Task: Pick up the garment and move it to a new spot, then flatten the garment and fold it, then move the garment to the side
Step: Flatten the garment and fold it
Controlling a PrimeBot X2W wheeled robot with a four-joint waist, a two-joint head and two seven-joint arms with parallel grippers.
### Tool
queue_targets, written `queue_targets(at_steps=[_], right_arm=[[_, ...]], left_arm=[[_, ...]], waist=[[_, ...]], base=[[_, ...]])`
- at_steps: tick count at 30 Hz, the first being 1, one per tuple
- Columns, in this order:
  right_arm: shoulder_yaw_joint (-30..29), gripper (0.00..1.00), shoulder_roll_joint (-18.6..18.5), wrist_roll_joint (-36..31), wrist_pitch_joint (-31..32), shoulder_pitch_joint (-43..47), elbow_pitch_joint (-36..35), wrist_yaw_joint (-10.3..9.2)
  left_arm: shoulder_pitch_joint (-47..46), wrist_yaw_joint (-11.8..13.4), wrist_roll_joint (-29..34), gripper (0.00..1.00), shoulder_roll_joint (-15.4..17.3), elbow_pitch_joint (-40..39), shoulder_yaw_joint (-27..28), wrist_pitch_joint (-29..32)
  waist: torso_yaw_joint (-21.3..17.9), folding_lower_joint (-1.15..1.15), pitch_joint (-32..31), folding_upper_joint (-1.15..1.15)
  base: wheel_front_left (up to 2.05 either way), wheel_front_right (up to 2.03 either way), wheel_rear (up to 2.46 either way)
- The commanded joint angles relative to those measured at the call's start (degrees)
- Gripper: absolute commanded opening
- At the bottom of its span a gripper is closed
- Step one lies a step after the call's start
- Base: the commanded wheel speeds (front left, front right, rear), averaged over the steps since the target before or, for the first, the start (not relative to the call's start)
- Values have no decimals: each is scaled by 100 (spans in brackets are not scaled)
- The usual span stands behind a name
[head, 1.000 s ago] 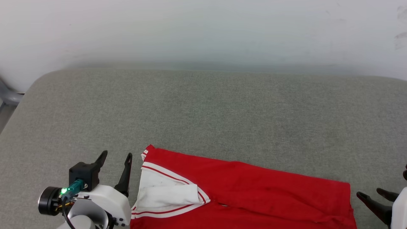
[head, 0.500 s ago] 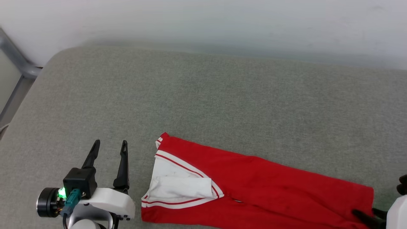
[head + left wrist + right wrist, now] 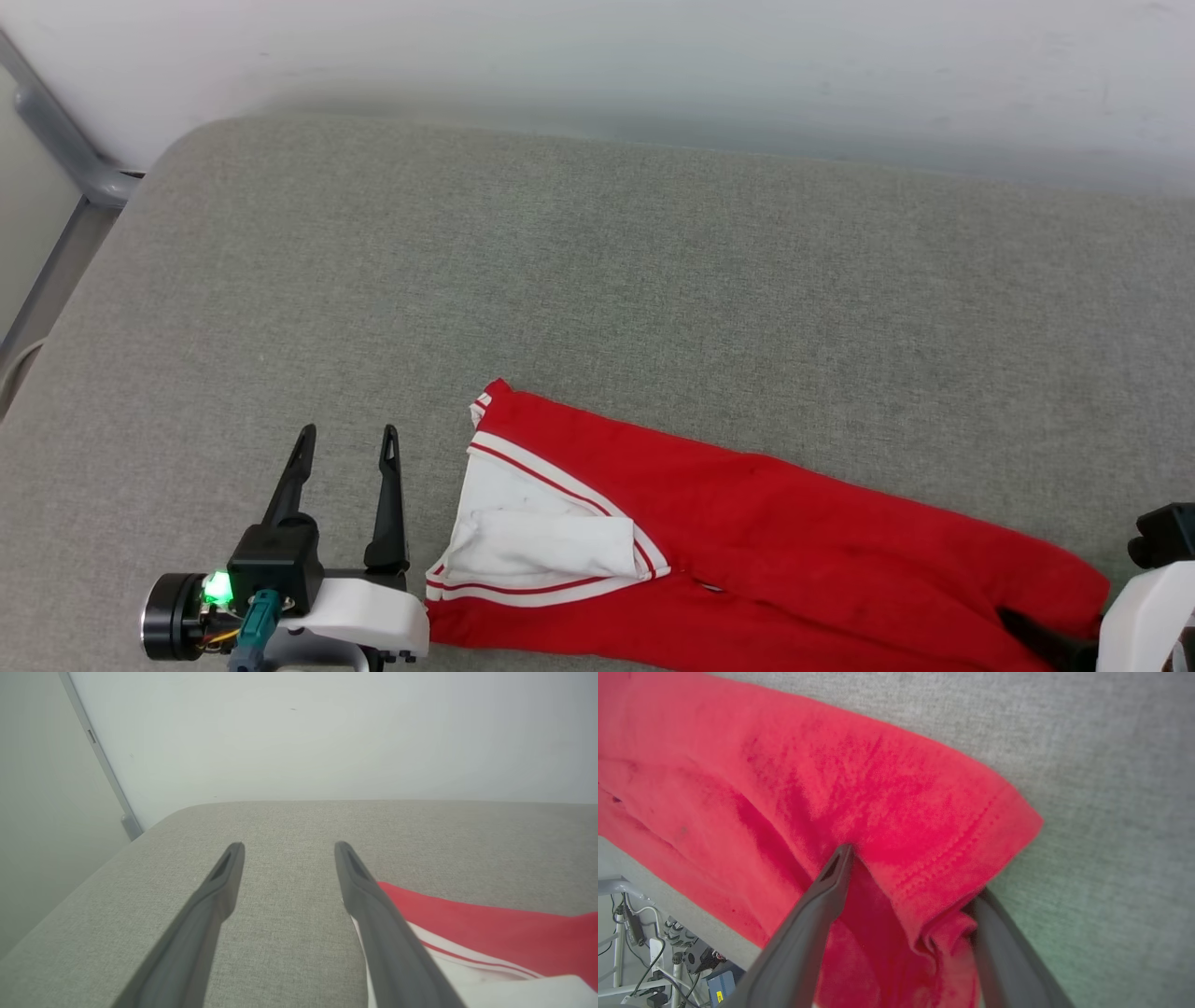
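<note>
Head view, camera: shifted since a second ago; more of the metal frame [image 3: 65, 145] shows at upper left.
Head view, garment [image 3: 794, 532]: red, lying near the front of the grey surface [image 3: 597, 280], with the white sleeve [image 3: 541, 551] folded over at its left end. The right hem corner was square and flat earlier and is now bunched and rounded.
Head view, left gripper [image 3: 348, 434]: fingers apart, empty, just left of the sleeve. They leaned rightward before and now point more nearly straight up the view.
Head view, right gripper [image 3: 1036, 639]: one dark finger on the hem corner; earlier it was clear of the cloth.
Left wrist view: fingers apart over bare surface, sleeve trim beside one.
Right wrist view: fingers apart, a hem fold between them.
</note>
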Motion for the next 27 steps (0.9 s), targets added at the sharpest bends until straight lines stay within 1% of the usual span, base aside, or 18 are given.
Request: queue_targets(at_steps=[1, 3, 4, 5, 8, 14, 20, 25, 27], right_arm=[[271, 100, 255, 5, 33, 59, 59, 31], [355, 98, 202, -72, -50, 9, 77, 31], [376, 33, 167, -108, -105, -16, 99, 31], [396, 0, 142, -141, -157, -53, 116, 31], [400, 0, 49, -159, -296, -132, 201, 24], [196, 0, -314, -103, -545, -321, 394, 12], [-69, 0, -643, -137, -621, -457, 760, 12], [-292, 0, -850, -210, -584, -581, 1213, 13], [-340, 0, -878, -258, -553, -604, 1334, 13]], left_arm=[[65, -41, 87, 100, -49, 18, 50, -15], [117, -122, 223, 100, -153, 21, 186, -14], [145, -156, 296, 100, -199, 24, 241, -14], [165, -195, 358, 100, -238, 31, 300, -14], [244, -297, 557, 100, -349, 41, 457, -15], [408, -487, 860, 100, -501, 78, 667, -14], [544, -596, 1090, 100, -591, 129, 784, -14], [606, -637, 1212, 100, -676, 165, 864, -14], [628, -640, 1252, 100, -700, 174, 890, -15]], waist=[[-11, 0, 2, 0], [-29, 0, 1, 0], [-40, 0, -3, 0], [-59, 0, -12, 0], [-115, 0, -61, 0], [-201, 0, -196, 0], [-256, 0, -296, 0], [-279, 0, -367, 0], [-291, 0, -412, 0]], base=[[0, 0, 0], [0, 0, 0], [0, 0, 0], [0, 0, 0], [0, 0, 0], [0, 0, 0], [0, 0, 0], [0, 0, 0], [0, 0, 0]])
